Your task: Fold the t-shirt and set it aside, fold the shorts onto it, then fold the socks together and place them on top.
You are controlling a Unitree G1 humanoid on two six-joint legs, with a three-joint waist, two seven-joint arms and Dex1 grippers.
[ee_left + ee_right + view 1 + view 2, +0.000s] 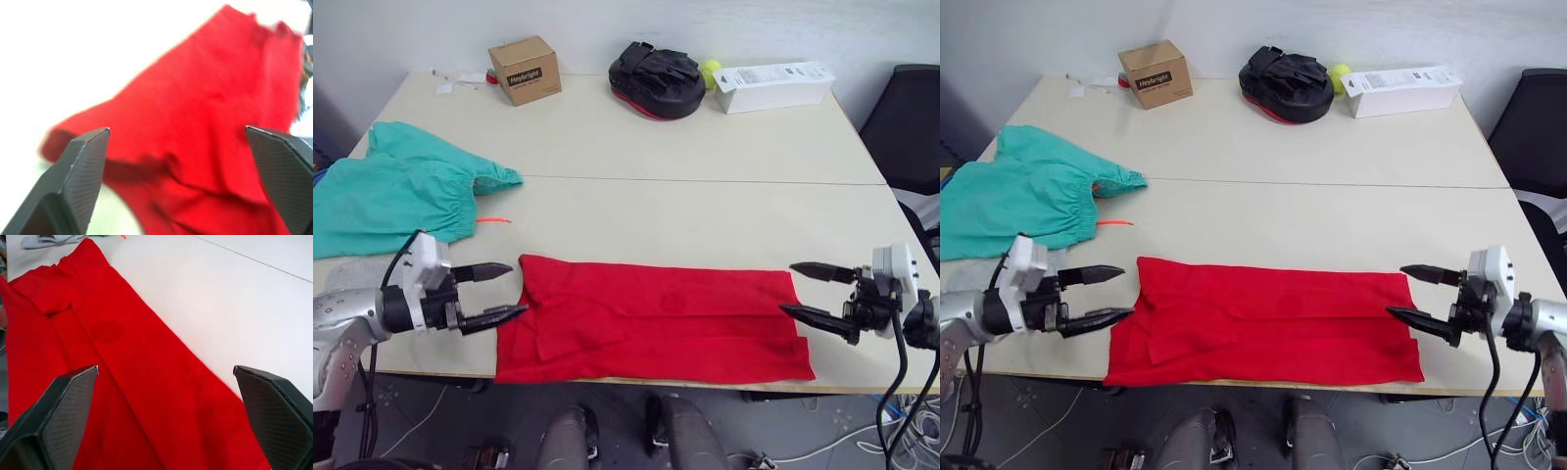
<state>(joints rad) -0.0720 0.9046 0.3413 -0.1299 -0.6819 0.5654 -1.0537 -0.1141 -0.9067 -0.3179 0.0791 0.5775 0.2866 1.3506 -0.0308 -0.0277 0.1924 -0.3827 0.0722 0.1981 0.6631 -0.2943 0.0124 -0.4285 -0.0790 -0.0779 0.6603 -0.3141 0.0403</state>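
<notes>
My two grippers are moving at both ends of the bright red cloth t-shirt (656,318), which lies as a long folded band near the front edge of the pale table (705,196).

My left gripper (494,292) and right gripper (818,292) are both spread wide and hold nothing. The cloth looks light, soft and limp, so I judge it will sag; I would pinch all layers at each short end. The teal-green cloth shorts (391,191) lie well apart, on my left.

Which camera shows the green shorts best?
The left eye view: the shorts lie spread at the table's left edge, orange drawstring visible. The right eye view shows much the same. The wrist views look at the red t-shirt.
</notes>
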